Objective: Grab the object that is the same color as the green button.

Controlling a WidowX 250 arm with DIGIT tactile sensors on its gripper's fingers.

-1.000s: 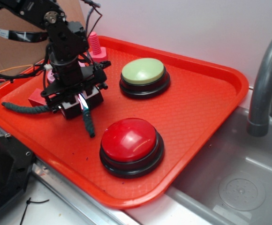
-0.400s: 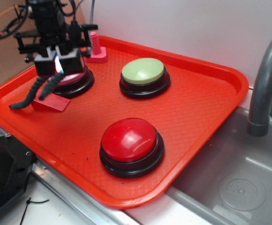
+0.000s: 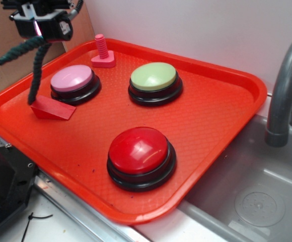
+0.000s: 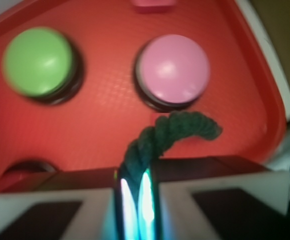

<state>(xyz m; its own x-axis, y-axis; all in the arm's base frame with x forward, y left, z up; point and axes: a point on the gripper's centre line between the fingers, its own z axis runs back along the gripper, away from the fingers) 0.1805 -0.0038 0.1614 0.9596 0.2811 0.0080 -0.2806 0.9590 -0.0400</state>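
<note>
The dark green rope piece (image 3: 32, 63) hangs in the air at the far left, above the left end of the red tray (image 3: 226, 108). It is pinched near its middle by the gripper (image 3: 37, 31), whose fingers (image 4: 55, 210) are closed tight on it. One end droops down to just above the red wedge block (image 3: 53, 109); the other sticks out to the left. In the wrist view the rope (image 4: 160, 140) curls out from between the fingers toward the pink button (image 4: 172, 67).

On the tray, the pink-topped button (image 3: 73, 80) sits just right of the hanging rope, with the pink screw toy (image 3: 102, 53) upright behind it. The green button (image 3: 154, 79) stands at the middle of the tray, well apart from the rope. The red-topped button (image 3: 140, 154) is nearest. A grey sink (image 3: 257, 201) with a faucet (image 3: 284, 85) lies to the right.
</note>
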